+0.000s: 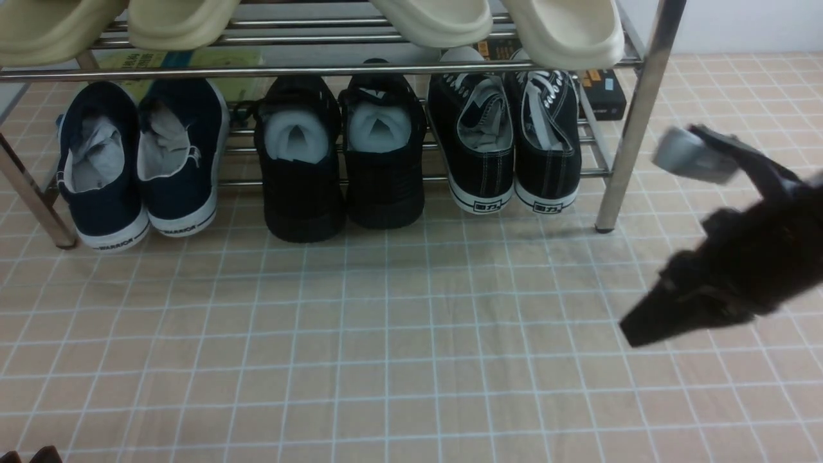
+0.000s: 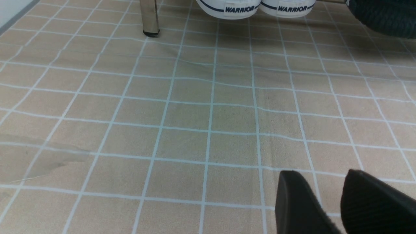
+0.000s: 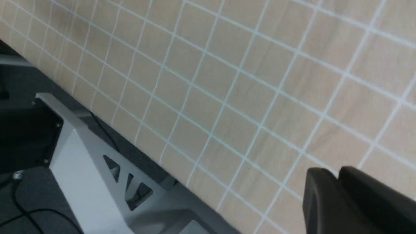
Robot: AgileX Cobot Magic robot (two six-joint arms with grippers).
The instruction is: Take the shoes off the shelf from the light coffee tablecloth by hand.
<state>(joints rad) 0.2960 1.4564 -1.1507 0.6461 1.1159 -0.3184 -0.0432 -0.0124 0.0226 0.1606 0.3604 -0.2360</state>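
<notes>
Item: my left gripper (image 2: 323, 173), near left, fingers parted, nothing between them; well apart from the canvas pair.

Item: chrome shelf (image 1: 635, 122), far side, its lower tier bearing three pairs.

Item: black canvas lace-up sneakers, two, at the right end of that tier, heels toward me: left shoe (image 1: 470, 151), right shoe (image 1: 548, 168), side by side. Handling, by my judgement: light; canvas uppers soft and apt to fold, rubber soles stiffer and grippy, nothing fragile. Best hold: the heel wall, one finger inside the collar and one outside, at each shoe's near end; a pinch too shallow could slip off the cloth edge. Lift clear of the bars before drawing toward me.

Item: my right gripper (image 1: 633, 330), blurred, at the right, over the light coffee tablecloth (image 1: 411, 360). Fingers look close together; whether fully closed I cannot tell; no shoe in them. From it, the sneakers lie farther and to the left, untouched, well apart.
</notes>
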